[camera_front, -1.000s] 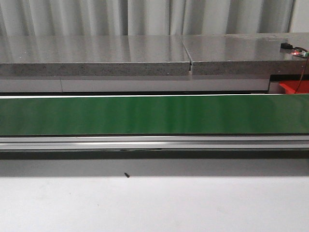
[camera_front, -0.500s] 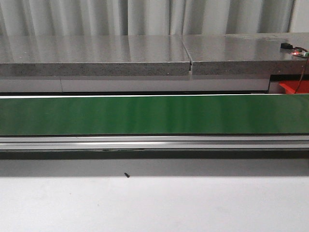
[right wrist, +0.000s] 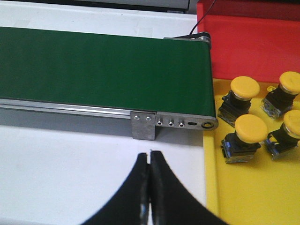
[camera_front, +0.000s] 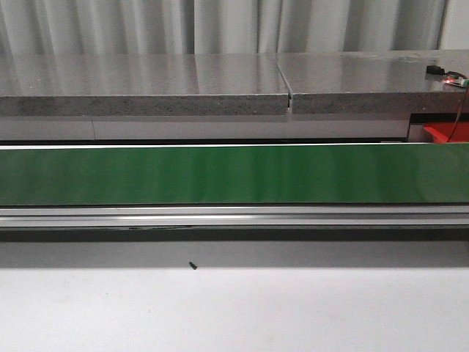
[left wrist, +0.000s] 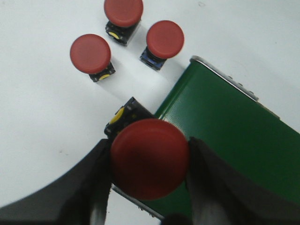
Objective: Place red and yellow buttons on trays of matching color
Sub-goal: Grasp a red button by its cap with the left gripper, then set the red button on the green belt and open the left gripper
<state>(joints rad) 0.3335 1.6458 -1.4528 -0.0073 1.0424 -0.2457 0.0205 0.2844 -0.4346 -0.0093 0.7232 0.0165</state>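
A: Task thing first. Where's the held red button (left wrist: 149,158)?

B: Clamped in the left end effector (left wrist: 149,161), one dark finger (left wrist: 96,187) pressed on each side of the cap. Its black and yellow base sticks out past the fingertips, right at the end of the green conveyor belt (left wrist: 220,140).

A: Other reds?

B: Three more red buttons (left wrist: 90,54) (left wrist: 123,11) (left wrist: 165,39) stand on the white desk (left wrist: 37,103) beyond the fingertips, well apart from the held one, caps up.

A: Right side?

B: Right end effector (right wrist: 150,159) is closed, fingers touching, nothing between them, over bare white desk. Ahead of it is the belt end with a metal bracket (right wrist: 143,125). Off to one side of the fingers sits the yellow tray (right wrist: 243,197) with four yellow buttons (right wrist: 244,89) (right wrist: 250,129) (right wrist: 289,83) (right wrist: 293,123) in it, caps up, near each other. The red tray (right wrist: 253,42) is past the yellow one, beside the belt end. Can't see any button in the part that shows.

A: Front camera?

B: Neither arm in it. Just the green belt across the frame, a grey stone counter (camera_front: 220,81) behind, an orange-red corner (camera_front: 445,132) at far right, a small dark speck (camera_front: 193,265) on the desk.
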